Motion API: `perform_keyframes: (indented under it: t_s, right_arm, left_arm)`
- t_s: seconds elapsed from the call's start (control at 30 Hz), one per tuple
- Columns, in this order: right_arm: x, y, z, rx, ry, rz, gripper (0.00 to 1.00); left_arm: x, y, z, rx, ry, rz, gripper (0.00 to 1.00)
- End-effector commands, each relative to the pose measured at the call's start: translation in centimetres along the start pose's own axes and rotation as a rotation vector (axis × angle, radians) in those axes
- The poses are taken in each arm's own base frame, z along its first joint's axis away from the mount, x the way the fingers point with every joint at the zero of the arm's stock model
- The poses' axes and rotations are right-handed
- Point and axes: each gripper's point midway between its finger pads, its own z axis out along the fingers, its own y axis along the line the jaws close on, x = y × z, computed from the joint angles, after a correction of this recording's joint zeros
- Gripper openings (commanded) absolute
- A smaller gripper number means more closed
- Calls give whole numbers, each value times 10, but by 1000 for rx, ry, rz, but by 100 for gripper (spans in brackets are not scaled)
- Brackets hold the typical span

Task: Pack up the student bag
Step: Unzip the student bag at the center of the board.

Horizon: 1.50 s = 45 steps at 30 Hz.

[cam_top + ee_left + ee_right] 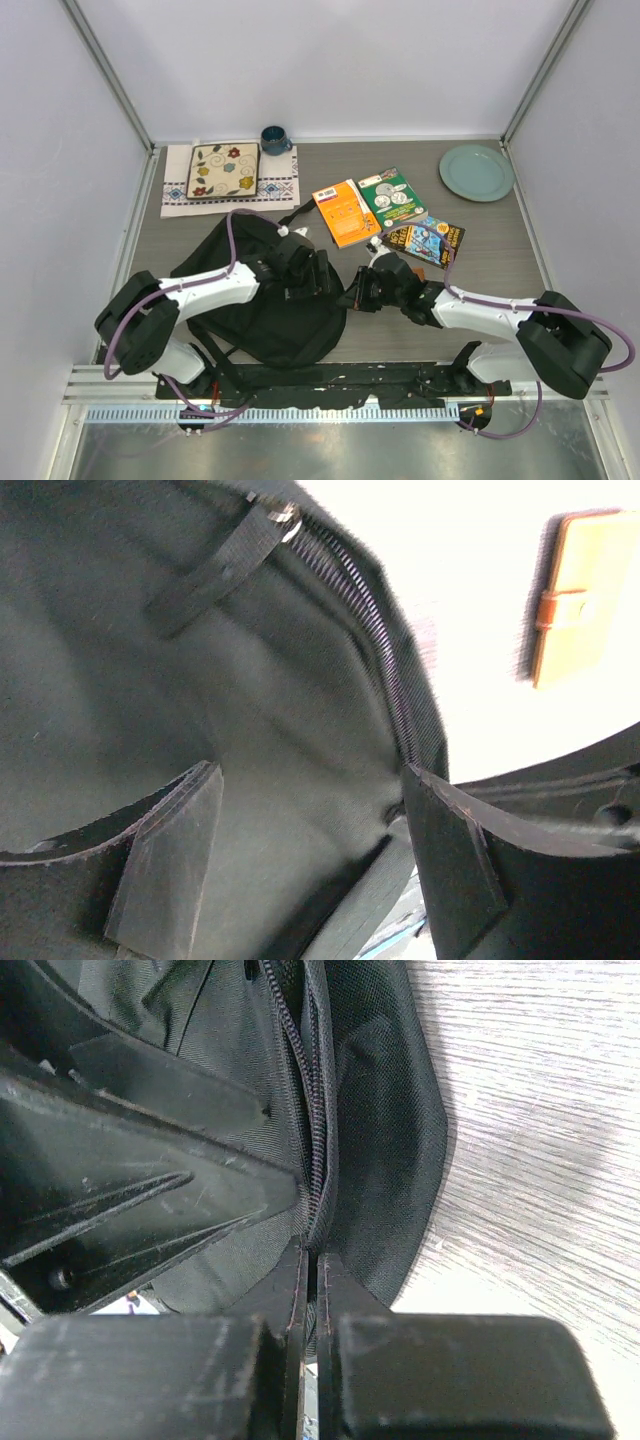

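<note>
The student bag [262, 310], a soft black backpack, lies on the table's near left half. My left gripper [318, 280] hovers at the bag's right side. In the left wrist view its fingers [165, 865] stand wide apart over the inner fabric [150, 700], beside the zipper [372, 620], and grip nothing. My right gripper [352, 298] meets the bag's right edge. The right wrist view shows it [312, 1257] shut on the bag's zipper seam [317, 1140], with black fabric [390, 1140] spreading to the right.
Behind the bag lie an orange book [345, 212], a green book [393, 197] and a dark comic book [425, 241]. A teal plate [476, 172] sits back right. A blue mug [274, 139] and a patterned mat [223, 171] on a cloth sit back left.
</note>
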Motion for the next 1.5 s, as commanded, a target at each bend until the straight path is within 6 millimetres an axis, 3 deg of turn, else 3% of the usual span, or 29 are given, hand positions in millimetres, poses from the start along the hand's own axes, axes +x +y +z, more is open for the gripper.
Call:
perform_keyframes:
  t_s: [0.0, 0.2, 0.37, 0.53, 0.67, 0.8, 0.97, 1.1, 1.3, 1.47]
  right_arm:
    - [-5, 10, -5, -44, -23, -46, 1]
    - [-3, 8, -6, -36, -14, -69, 0]
    - [-4, 5, -8, -18, -29, -71, 1]
    - [-4, 0, -9, 4, -31, -78, 2]
    - [-5, 0, -8, 5, -32, -76, 2]
    - [-6, 5, -9, -10, -35, -85, 2]
    - [-9, 10, -14, -35, -46, -107, 2]
    - [-10, 8, -18, -27, -61, -106, 11]
    - [-21, -7, -20, 66, -112, -103, 4]
    - [-33, -10, -18, 105, -138, -111, 2]
  left_arm:
    - [-32, -37, 3, 95, -81, -41, 76]
    - [-33, -33, 13, 57, -76, -48, 75]
    - [-26, -23, 24, 15, -47, -50, 59]
    - [-30, -26, 19, 56, -87, -68, 67]
    - [-35, -21, 17, 28, -121, -64, 66]
    - [-36, -23, 24, 19, -102, -52, 41]
    - [-35, -18, 35, -10, -89, -41, 23]
    - [-40, -22, 37, -11, -98, -23, 2]
    - [-53, -16, 26, -76, -130, 33, 0]
    - [-79, 3, -3, -129, -189, 63, 0]
